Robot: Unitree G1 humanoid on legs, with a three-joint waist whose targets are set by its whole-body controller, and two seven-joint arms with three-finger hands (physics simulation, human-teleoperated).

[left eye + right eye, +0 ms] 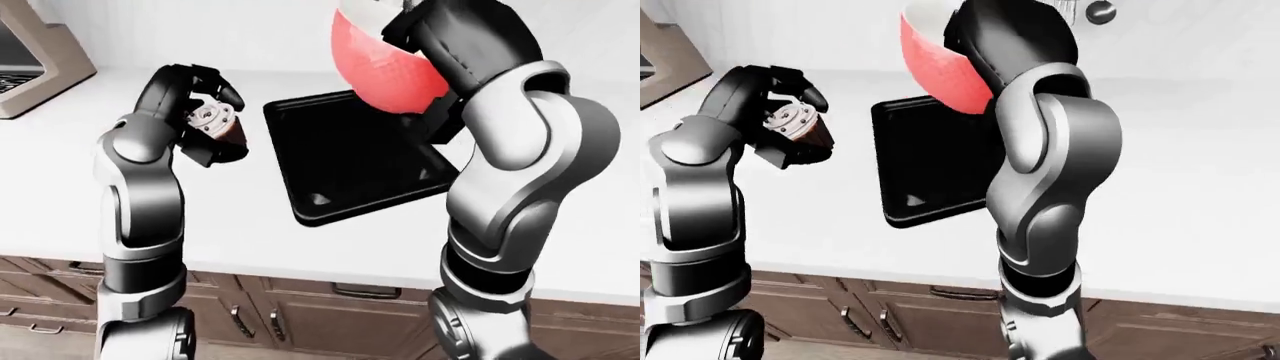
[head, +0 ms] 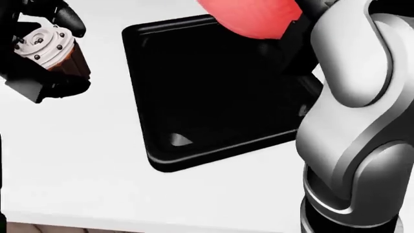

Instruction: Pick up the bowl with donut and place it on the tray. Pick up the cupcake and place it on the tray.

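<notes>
While both arms are raised off the white counter, each hand carries one of the task's things above it. The left hand has its dark fingers closed around the cupcake, which sits tilted, its frosted top leaning toward ten o'clock in the left-eye view; it hangs clear of the counter, at about nine o'clock from the tray and just beside its edge. The tilt probably comes from the wrist angle of the grasp, not from intent.

The right hand holds the red bowl high at the tray's twelve to one o'clock side. Its rim is partly cut off by the frame's upper edge, so no donut shows, and the fingers are hidden behind the bowl and forearm; I cannot tell how they are set, though the bowl is plainly held aloft. Holding it high likely keeps it clear of the tray's raised lip.

The black tray lies flat and bare, so neither placement is done. Lowering the bowl level looks like the delicate part.
</notes>
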